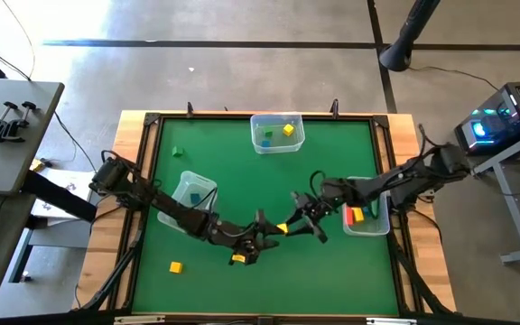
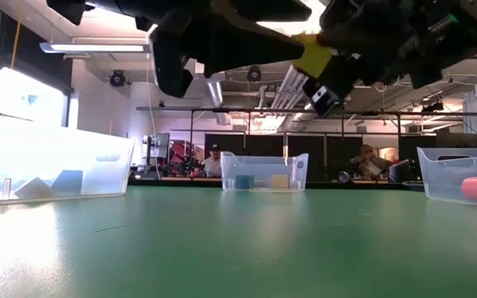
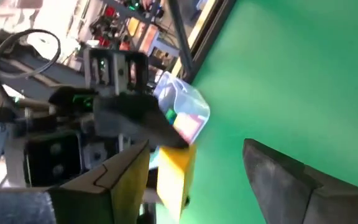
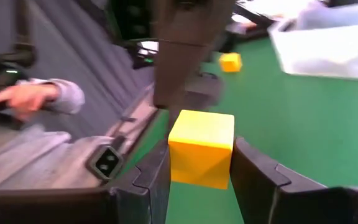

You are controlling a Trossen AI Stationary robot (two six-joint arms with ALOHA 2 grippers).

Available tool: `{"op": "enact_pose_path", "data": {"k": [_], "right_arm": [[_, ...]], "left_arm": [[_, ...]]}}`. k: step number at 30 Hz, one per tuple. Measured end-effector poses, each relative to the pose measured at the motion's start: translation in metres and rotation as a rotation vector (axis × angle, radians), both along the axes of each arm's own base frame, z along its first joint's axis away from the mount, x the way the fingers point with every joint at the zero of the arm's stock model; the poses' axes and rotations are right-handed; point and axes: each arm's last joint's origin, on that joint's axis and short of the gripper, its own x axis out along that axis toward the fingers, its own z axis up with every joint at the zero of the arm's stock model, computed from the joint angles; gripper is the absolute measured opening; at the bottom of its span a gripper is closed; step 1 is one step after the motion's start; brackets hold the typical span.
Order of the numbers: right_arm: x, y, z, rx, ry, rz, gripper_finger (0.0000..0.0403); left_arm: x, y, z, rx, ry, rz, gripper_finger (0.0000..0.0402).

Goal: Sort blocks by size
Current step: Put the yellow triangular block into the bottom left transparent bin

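Note:
A yellow cube (image 4: 201, 155) hangs above the middle of the green table, between the fingers of my right gripper (image 4: 201, 146), which reaches in from the table's right (image 1: 292, 225). My left gripper (image 3: 191, 149) comes from the left and meets it there, open. The cube (image 3: 176, 171) stands between its two fingers, close beside one of them. Another yellow block (image 1: 176, 266) and a green block (image 1: 178, 151) lie loose on the table. In the low view the cube (image 2: 313, 54) sits high between both dark grippers. My right gripper pinches the cube's two opposite sides (image 4: 178, 158) between its two fingers (image 4: 253, 168). The fingers come about level from the table's right. The cube is lifted clear of the table. My left gripper has one finger (image 3: 126, 180) right beside the cube; whether it touches, I cannot tell.
Three clear bins stand on the table: one at the far edge (image 1: 276, 144) with a blue and a yellow block, one at the left (image 1: 208, 185), one at the right (image 1: 368, 230) with red and yellow blocks. A person's hand in a grey sleeve (image 4: 36, 96) shows beyond the table.

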Motion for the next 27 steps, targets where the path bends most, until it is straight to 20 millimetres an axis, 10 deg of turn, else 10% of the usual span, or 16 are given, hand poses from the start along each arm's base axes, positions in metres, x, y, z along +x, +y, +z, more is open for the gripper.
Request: {"op": "enact_pose_path", "data": {"k": [27], "right_arm": [[0.019,0.008,-0.016,0.014,-0.028,0.121,0.0134]], "left_arm": [[0.007,0.008,-0.01,-0.232,0.008,0.068,0.0154]]}}
